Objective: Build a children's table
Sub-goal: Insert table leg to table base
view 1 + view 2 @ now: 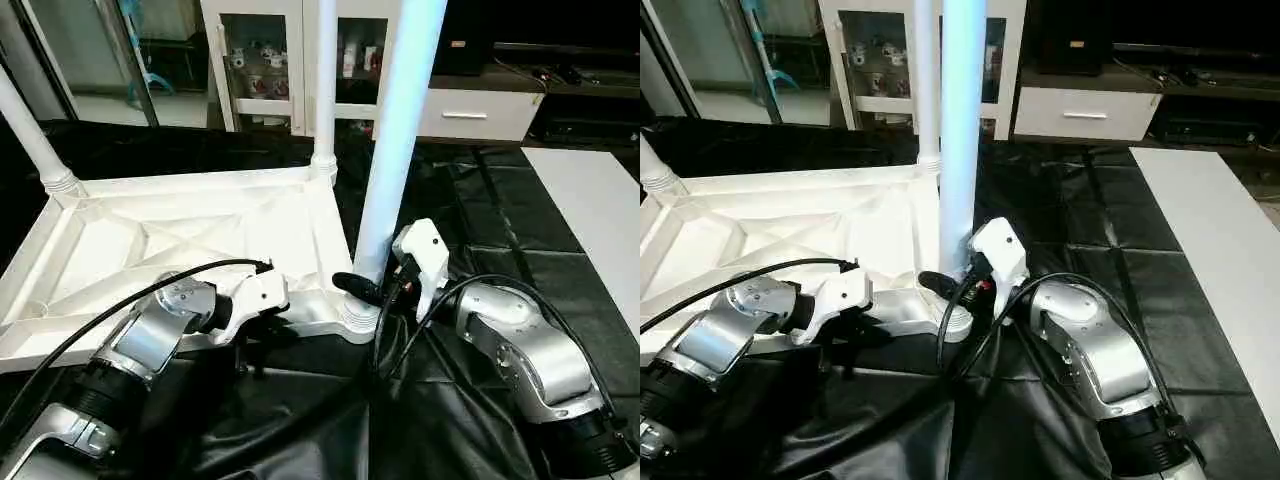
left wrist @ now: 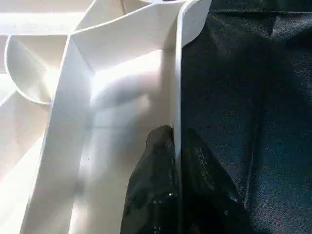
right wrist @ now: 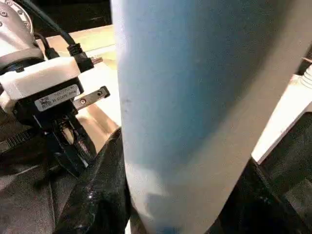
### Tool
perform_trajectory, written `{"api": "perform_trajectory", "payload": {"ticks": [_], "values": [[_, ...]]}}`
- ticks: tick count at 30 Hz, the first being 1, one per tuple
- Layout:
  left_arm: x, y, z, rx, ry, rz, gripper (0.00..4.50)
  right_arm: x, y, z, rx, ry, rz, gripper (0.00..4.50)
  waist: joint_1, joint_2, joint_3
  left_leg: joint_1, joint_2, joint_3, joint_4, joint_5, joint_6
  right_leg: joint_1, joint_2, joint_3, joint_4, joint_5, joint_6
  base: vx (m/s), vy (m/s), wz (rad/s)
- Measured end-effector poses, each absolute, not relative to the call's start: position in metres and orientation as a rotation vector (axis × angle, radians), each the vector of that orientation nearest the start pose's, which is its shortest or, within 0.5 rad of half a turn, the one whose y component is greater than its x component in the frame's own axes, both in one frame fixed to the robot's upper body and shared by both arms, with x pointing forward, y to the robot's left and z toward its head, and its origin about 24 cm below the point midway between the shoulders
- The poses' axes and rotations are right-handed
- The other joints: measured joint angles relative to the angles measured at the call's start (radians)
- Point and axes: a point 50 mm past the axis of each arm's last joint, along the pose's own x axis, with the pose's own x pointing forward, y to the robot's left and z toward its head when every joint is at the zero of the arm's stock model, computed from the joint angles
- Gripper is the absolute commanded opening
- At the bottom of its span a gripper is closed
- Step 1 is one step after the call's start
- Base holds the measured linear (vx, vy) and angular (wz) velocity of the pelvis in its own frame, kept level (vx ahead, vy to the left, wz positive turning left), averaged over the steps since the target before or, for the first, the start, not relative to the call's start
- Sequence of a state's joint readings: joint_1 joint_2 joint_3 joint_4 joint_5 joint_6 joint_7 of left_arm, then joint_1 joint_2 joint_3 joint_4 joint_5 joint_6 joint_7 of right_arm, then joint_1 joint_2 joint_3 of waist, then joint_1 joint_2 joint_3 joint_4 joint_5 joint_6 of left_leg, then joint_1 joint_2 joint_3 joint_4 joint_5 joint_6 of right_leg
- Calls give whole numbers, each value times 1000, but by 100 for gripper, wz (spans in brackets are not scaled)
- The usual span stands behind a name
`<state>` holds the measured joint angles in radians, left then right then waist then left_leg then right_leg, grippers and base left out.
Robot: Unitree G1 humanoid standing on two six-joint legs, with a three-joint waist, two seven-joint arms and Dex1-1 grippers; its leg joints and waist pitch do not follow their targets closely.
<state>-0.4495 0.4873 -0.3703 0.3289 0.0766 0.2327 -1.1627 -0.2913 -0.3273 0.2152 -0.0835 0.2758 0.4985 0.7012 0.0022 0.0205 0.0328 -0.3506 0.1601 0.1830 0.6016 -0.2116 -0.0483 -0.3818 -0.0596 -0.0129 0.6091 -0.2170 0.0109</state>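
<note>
The white tabletop point(image 1: 200, 230) lies upside down on the black cover, ribbed underside up. Three white legs stand in its corner sockets: one far left point(image 1: 25, 125), one far right point(image 1: 325, 80), and one near right point(image 1: 400, 130). My right gripper point(image 1: 370, 287) is shut on the near right leg just above its socket point(image 1: 360, 318). In the right wrist view this leg point(image 3: 195, 112) sits between the black fingers point(image 3: 92, 204). My left gripper point(image 2: 175, 165) is shut on the tabletop's near rim point(image 2: 178, 73), one finger on each side of the thin wall.
A white glass-door cabinet point(image 1: 265, 60) and a white drawer unit point(image 1: 475, 112) stand behind the work surface. A white panel point(image 1: 590, 210) lies at the right edge. The black cover point(image 1: 480, 220) is creased in front of and beside the tabletop.
</note>
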Motion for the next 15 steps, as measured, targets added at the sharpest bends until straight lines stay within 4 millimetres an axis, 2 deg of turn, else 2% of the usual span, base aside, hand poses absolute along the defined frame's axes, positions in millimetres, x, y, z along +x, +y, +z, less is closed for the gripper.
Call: {"api": "perform_trajectory", "payload": {"ticks": [3,8,11,15], "values": [[290,150,42,533,579,-1280,0,280,-106,83,-61,239,946,182,-3,0,0,0,0,0,0,0,0,-1,0,0,0,0,0,0,0,0],[294,148,41,479,592,-1177,0,297,-100,82,-30,232,812,182,-25,2,1,0,-2,-3,0,0,0,-2,-1,0,-2,-1,0,0,0,0],[300,135,40,429,575,-1085,0,313,-97,82,-23,229,687,182,-32,4,0,-1,-4,-7,-1,0,0,-4,-2,-1,-8,-1,0,0,0,0],[306,118,42,370,547,-999,0,328,-98,83,-28,221,573,182,-33,1,1,0,-5,-7,-3,0,0,-4,-1,-1,-16,0,-1,0,0,0]]}}
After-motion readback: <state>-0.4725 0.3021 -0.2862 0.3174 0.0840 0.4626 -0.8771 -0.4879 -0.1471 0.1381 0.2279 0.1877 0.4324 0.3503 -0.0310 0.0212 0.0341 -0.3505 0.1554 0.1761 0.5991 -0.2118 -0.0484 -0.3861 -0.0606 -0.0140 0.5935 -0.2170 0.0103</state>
